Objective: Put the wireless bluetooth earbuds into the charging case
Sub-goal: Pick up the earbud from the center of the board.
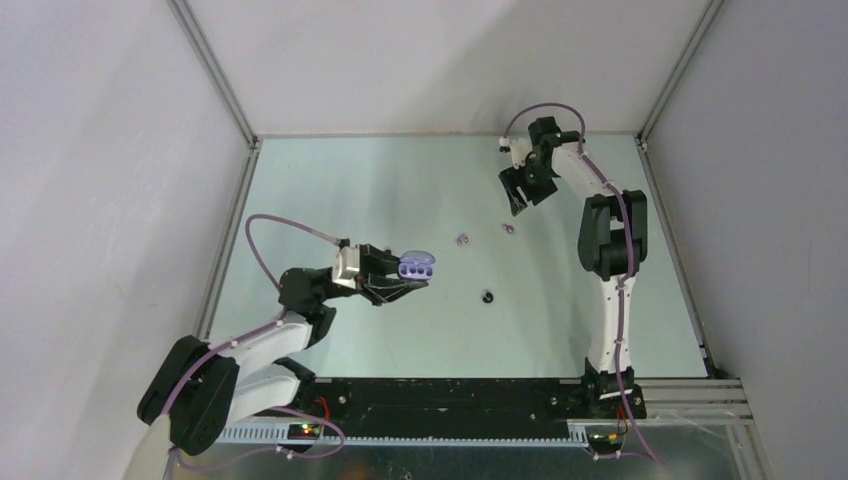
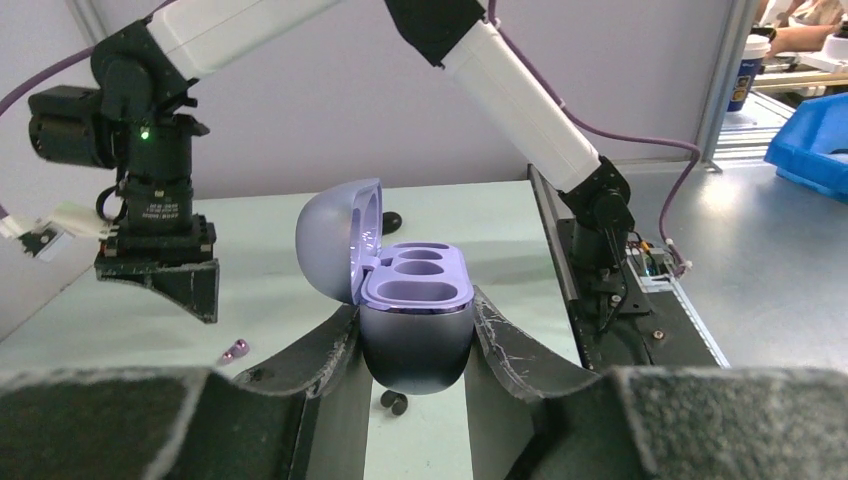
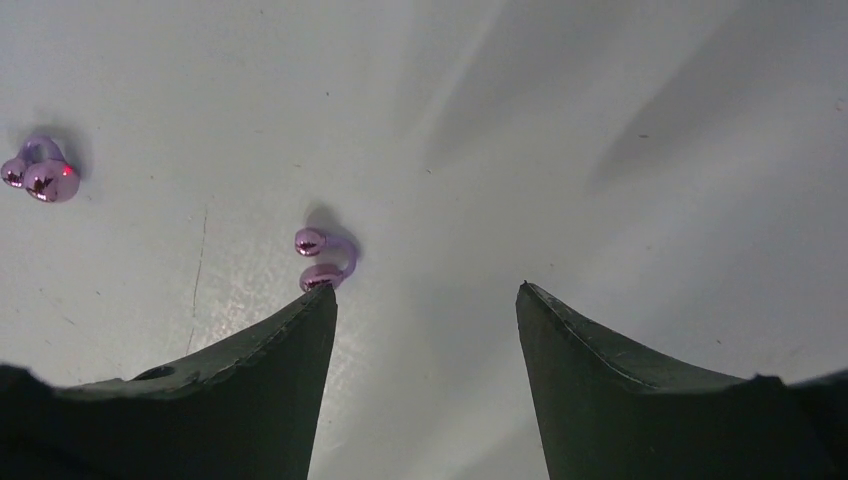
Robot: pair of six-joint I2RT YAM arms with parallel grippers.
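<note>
My left gripper (image 2: 415,330) is shut on the purple charging case (image 2: 415,300), held upright above the table with its lid (image 2: 340,240) swung open and its sockets empty. In the top view the case (image 1: 418,265) sits left of centre. A black earbud (image 2: 394,402) lies on the table to the right of the case. My right gripper (image 3: 425,288) hangs open over the table. One purple earbud (image 3: 325,258) lies just off its left fingertip (image 3: 315,305), outside the gap. A second purple earbud (image 3: 40,172) lies further left. From above, both purple earbuds (image 1: 463,239) (image 1: 508,228) lie below the right gripper (image 1: 520,195).
A black earbud (image 1: 487,296) lies alone mid-table, right of the case. White walls and an aluminium frame (image 1: 215,75) enclose the pale green table (image 1: 400,180). The black base rail (image 1: 450,395) runs along the near edge.
</note>
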